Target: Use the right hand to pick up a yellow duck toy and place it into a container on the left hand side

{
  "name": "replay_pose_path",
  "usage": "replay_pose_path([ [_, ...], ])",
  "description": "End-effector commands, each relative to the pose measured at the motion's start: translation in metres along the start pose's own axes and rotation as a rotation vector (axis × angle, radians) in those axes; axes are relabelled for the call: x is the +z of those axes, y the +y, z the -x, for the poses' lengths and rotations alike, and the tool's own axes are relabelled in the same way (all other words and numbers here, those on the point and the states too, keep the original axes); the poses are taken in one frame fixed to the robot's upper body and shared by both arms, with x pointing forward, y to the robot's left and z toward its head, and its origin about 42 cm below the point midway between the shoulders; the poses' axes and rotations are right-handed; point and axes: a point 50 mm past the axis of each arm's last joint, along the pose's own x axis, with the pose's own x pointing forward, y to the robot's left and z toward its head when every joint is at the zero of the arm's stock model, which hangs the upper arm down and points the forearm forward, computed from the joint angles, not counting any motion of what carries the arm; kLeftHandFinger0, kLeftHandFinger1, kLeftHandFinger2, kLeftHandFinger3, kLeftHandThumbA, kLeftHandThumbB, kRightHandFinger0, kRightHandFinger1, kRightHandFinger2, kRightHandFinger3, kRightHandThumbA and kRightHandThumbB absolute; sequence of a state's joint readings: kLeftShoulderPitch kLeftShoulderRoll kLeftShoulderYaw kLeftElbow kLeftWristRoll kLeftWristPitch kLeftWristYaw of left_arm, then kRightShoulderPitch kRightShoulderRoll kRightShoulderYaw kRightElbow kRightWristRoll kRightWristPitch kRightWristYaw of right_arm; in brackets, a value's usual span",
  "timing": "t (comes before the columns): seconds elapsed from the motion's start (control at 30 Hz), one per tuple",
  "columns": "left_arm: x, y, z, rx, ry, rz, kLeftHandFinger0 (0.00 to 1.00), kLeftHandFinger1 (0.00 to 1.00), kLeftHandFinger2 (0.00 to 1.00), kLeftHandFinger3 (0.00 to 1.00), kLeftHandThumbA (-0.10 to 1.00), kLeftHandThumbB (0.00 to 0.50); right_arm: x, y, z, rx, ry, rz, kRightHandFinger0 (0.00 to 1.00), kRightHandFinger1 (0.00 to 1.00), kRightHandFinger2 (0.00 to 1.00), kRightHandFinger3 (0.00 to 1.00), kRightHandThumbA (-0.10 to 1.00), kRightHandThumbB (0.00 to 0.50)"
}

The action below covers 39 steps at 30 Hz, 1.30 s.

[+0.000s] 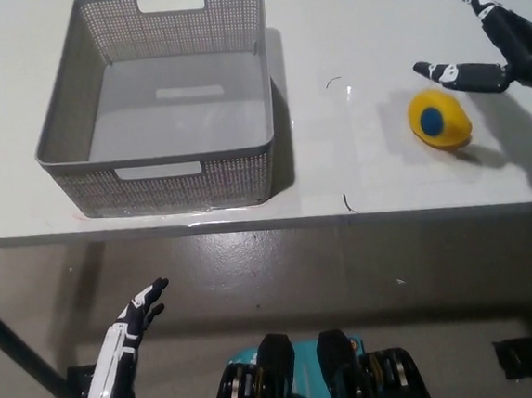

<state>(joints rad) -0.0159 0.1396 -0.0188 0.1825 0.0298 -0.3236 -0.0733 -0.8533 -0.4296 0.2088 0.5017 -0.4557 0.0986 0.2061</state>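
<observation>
Yellow duck toy (439, 120) lying on the white table (344, 24), right of the grey basket (164, 157) and well apart from it, a blue spot facing up. Black right hand (504, 48) over the table just beyond and right of the toy, spread wide, holding nothing, no contact visible. White left hand (133, 327) low at near left, below the table edge, loosely spread, idle.

No legible text, labels or numbers anywhere.
</observation>
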Motion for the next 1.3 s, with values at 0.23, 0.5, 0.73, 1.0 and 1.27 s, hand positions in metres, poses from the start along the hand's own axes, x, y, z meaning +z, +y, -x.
replay_pose_path([
  [0.23, 0.006, -0.004, -0.003, -0.037, -0.038, -0.036, 1.00, 1.00, 1.00, 1.00, 1.00, 0.500, 0.020, -0.054, -0.041, 0.296, 0.081, 0.135, 1.00, 1.00, 1.00, 1.00, 0.97, 0.500],
  [0.5, 0.007, -0.003, -0.005, -0.047, -0.042, -0.042, 1.00, 1.00, 1.00, 1.00, 1.00, 0.500, 0.019, -0.054, -0.041, 0.350, 0.104, 0.162, 1.00, 1.00, 1.00, 1.00, 0.98, 0.500],
  [0.73, 0.006, -0.004, -0.003, -0.054, -0.049, -0.062, 1.00, 1.00, 1.00, 1.00, 1.00, 0.500, 0.017, -0.046, -0.036, 0.381, 0.102, 0.161, 1.00, 1.00, 1.00, 1.00, 0.96, 0.490],
  [1.0, 0.005, -0.003, -0.004, -0.049, -0.056, -0.061, 1.00, 1.00, 1.00, 1.00, 1.00, 0.500, 0.020, -0.045, -0.038, 0.401, 0.127, 0.226, 1.00, 1.00, 1.00, 1.00, 0.95, 0.500],
  [1.27, 0.005, -0.004, -0.002, -0.058, -0.067, -0.067, 1.00, 1.00, 1.00, 1.00, 1.00, 0.500, 0.014, -0.045, -0.047, 0.415, 0.181, 0.326, 1.00, 1.00, 1.00, 1.00, 0.89, 0.500],
])
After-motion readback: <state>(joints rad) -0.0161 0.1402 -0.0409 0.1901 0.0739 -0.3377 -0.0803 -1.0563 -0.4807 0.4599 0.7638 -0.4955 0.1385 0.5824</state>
